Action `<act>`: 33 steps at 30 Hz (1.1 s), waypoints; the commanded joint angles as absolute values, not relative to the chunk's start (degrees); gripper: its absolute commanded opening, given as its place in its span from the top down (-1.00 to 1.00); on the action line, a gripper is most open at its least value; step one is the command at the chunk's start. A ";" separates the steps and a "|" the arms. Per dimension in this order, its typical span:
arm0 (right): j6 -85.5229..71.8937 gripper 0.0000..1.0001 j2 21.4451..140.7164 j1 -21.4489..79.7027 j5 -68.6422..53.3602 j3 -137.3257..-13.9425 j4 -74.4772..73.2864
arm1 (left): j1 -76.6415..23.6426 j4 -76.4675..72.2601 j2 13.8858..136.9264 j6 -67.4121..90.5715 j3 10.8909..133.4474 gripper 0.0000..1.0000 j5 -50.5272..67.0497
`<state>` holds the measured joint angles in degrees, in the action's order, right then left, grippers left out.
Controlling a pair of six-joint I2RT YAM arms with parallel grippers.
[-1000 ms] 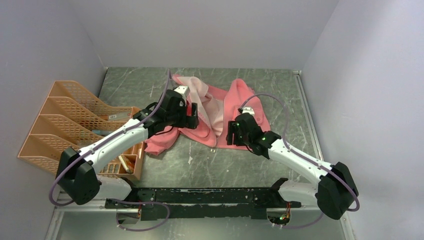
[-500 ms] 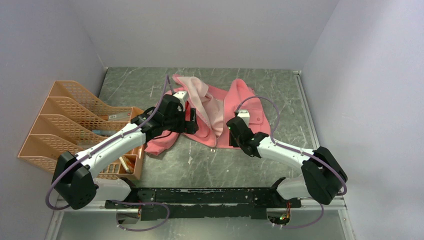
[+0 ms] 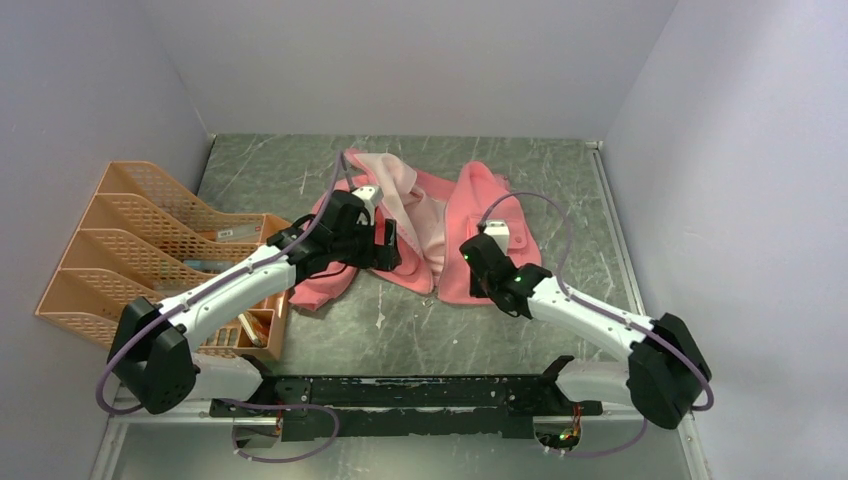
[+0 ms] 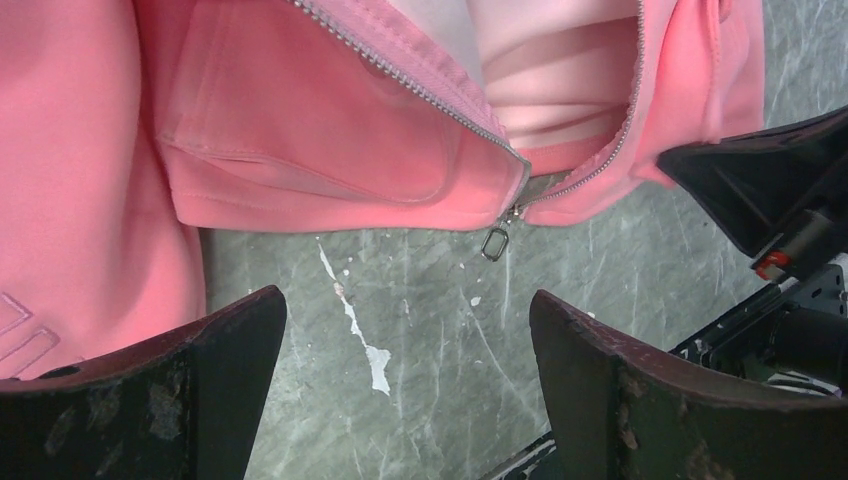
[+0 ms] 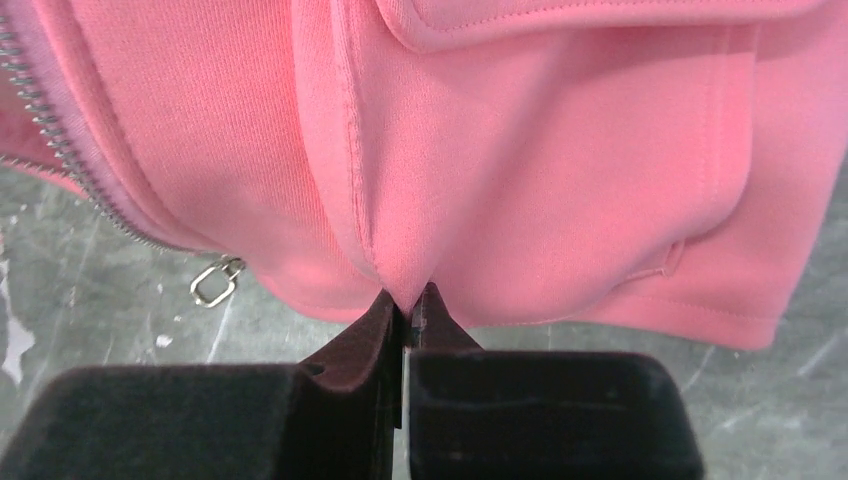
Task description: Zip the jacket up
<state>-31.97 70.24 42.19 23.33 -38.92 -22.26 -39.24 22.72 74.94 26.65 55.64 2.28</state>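
At the far left an orange mesh file rack [image 3: 130,215] stands on the marbled table [image 3: 420,330], and what it holds is too small to make out. Beside it the left gripper [image 4: 405,310] hovers over the near edge of the jacket [image 3: 480,200] with its jaws spread wide, gripping nothing (its wrist view cuts the two dark fingers off at the frame's bottom). The jacket lies crumpled and open in the middle of the table with its paler lining showing, and the left arm hides part of it from above. The zipper [image 4: 400,80] is undone, its two rows of teeth converging only at the hem, where the pull ring [image 4: 494,243] hangs over bare table. Further right, the right gripper [image 5: 405,305] is clamped tight on a pinched fold of the hem, its fingertips hidden beneath the wrist in the overhead view.
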 commanded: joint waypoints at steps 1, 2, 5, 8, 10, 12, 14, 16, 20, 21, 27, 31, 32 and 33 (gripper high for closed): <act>-33.38 1.00 65.67 42.97 21.51 -42.40 -34.18 | -40.53 21.51 75.72 27.15 56.34 -0.92 5.03; -33.55 1.00 64.76 42.98 21.31 -42.82 -36.04 | -40.72 21.39 75.76 27.16 56.27 -0.92 5.08; -34.09 1.00 63.52 43.05 20.01 -43.87 -41.16 | -41.10 21.16 75.76 27.07 56.17 -0.92 5.33; -35.85 1.00 63.98 43.39 18.28 -44.62 -45.44 | -41.22 21.41 75.94 26.82 56.20 -0.92 5.42; -37.17 1.00 63.84 43.93 18.61 -44.69 -46.72 | -41.38 21.52 76.02 26.64 56.05 -0.92 5.37; -37.85 1.00 64.16 44.00 19.86 -44.44 -46.68 | -41.47 21.44 76.03 26.48 55.91 -0.92 5.59; -38.81 1.00 65.73 43.97 22.10 -44.76 -47.24 | -41.46 21.29 76.18 26.38 55.74 -0.92 5.78; -39.89 1.00 67.63 43.98 24.76 -44.55 -46.81 | -41.56 21.20 76.36 26.35 55.63 -0.92 5.84; -40.99 0.95 69.46 44.01 26.20 -43.74 -43.01 | -41.66 20.99 76.63 26.41 55.50 -0.92 6.01; -40.97 0.78 69.61 43.99 25.75 -43.77 -42.43 | -41.68 20.93 76.64 26.49 55.40 -0.92 5.94; -40.14 0.22 66.19 44.27 23.99 -45.33 -44.36 | -41.84 20.37 76.01 27.07 54.40 -0.92 5.38; -39.52 0.15 64.02 45.17 21.46 -48.19 -48.45 | -41.83 20.14 75.48 27.16 54.18 -0.92 5.06; -39.40 0.15 63.65 45.62 20.07 -48.46 -49.06 | -41.81 20.01 75.35 27.16 54.15 -0.92 5.23; -39.44 0.14 63.36 46.16 18.77 -48.63 -49.57 | -41.83 19.96 75.25 27.20 54.14 -0.92 5.33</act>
